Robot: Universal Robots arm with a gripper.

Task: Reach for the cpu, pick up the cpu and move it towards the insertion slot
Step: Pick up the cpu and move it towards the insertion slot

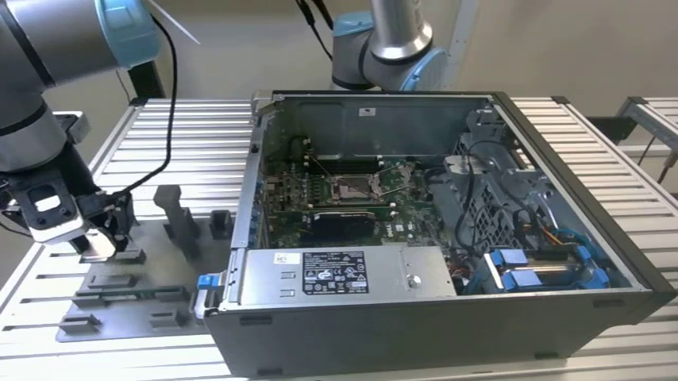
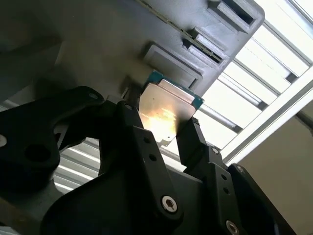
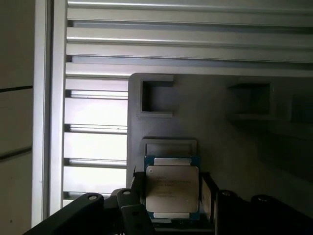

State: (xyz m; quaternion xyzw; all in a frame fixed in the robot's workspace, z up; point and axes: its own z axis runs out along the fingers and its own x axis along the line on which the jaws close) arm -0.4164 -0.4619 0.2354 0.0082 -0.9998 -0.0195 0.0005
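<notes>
The gripper (image 1: 101, 240) is closed on the cpu (image 3: 172, 188). Its fingers (image 2: 191, 142) pinch two opposite edges, which we judge spares the silvery face. The chip is near the edge of the grey fixture plate (image 1: 138, 295) at the exterior view's left, just beside a shallow pocket (image 3: 169, 147) shaped to seat it. The insertion slot (image 1: 352, 188) lies well apart, inside the computer case (image 1: 424, 329). We cannot tell whether the chip is lifted.
</notes>
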